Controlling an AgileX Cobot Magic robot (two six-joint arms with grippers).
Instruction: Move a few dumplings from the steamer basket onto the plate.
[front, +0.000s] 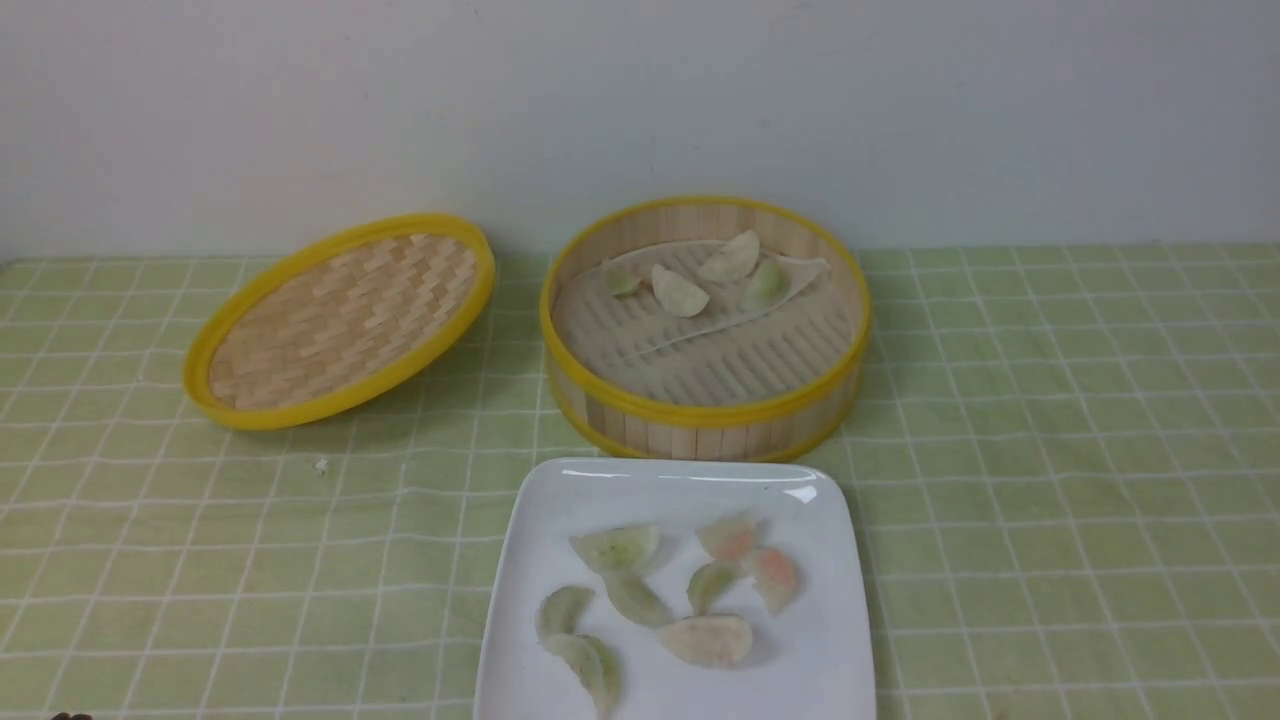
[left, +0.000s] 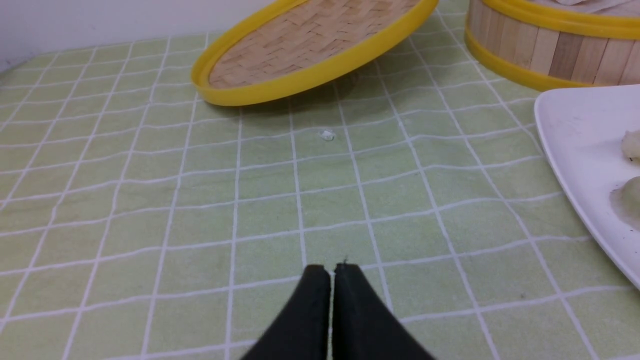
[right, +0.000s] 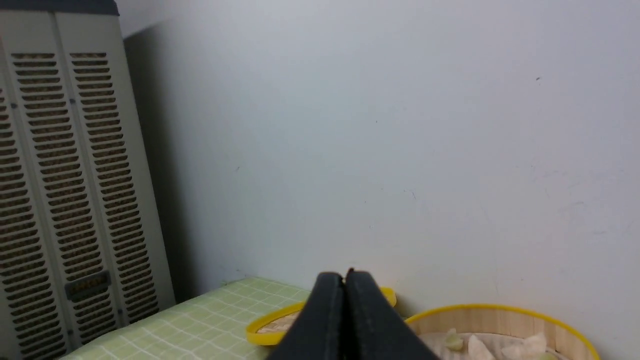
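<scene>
At the worktop's near edge, we count eight dumplings (front: 705, 639) on the plate (front: 560, 500); four remain in the steamer basket (front: 700, 420). Both hands (left: 330, 272) (right: 345, 280) pressed together, empty.

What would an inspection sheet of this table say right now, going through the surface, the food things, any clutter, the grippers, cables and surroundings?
Surface: green checked tablecloth, flat.
Steamer basket: uncovered, four dumplings left at its far side on a pale liner.
Plate: in front of the basket, about eight dumplings on it.
Lid: left of the basket, tilted, underside up.
Clutter: one small pale crumb on the cloth.
Left gripper: shut, empty, low over the cloth.
Right gripper: shut, empty, raised, facing the wall.
Cables: nothing seen.
Surroundings: plain pale wall; louvred unit at the side.
</scene>
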